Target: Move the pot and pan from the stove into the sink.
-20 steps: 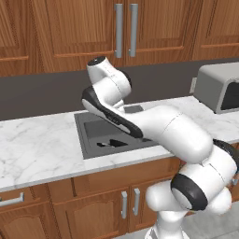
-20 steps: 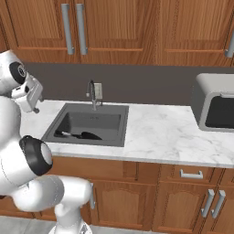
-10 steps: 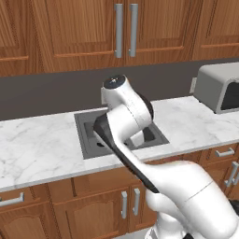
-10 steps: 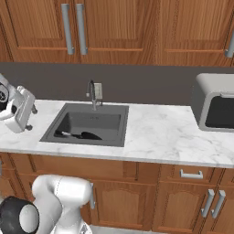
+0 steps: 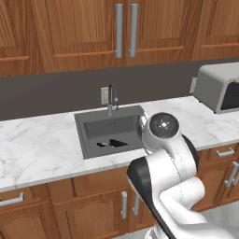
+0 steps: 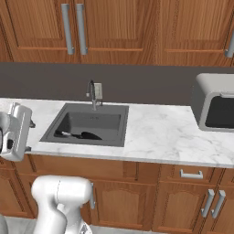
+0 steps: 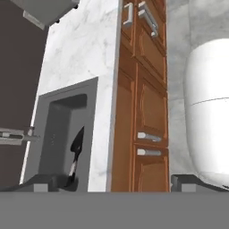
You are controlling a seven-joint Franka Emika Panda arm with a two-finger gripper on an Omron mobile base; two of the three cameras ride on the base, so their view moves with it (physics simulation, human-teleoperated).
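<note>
The black pan (image 5: 113, 143) lies flat on the floor of the dark grey sink (image 5: 88, 122), its thin handle pointing left. From the other side the pan (image 6: 86, 135) rests near the front wall of the sink (image 6: 114, 114). The rolled hand view shows the pan (image 7: 76, 145) edge-on in the sink (image 7: 53, 112). My gripper (image 7: 117, 184) is open with nothing between its fingertips (image 7: 48, 182). It hangs away from the basin, in front of the cabinet doors. The white hand (image 6: 16, 132) sits at the counter's left front edge. The pot and the stove are out of view.
A slim faucet (image 5: 111, 98) stands behind the basin. A grey toaster oven (image 5: 219, 86) sits on the white marble counter (image 5: 37, 144) to the right. Wooden cabinets (image 6: 114, 27) hang above and drawers (image 6: 192, 176) run below. My own arm (image 5: 163, 177) blocks the counter's front.
The arm has pulled back from over the sink and swung low to the left, in front of the counter. The pan stays in the basin. The gripper stays open.
</note>
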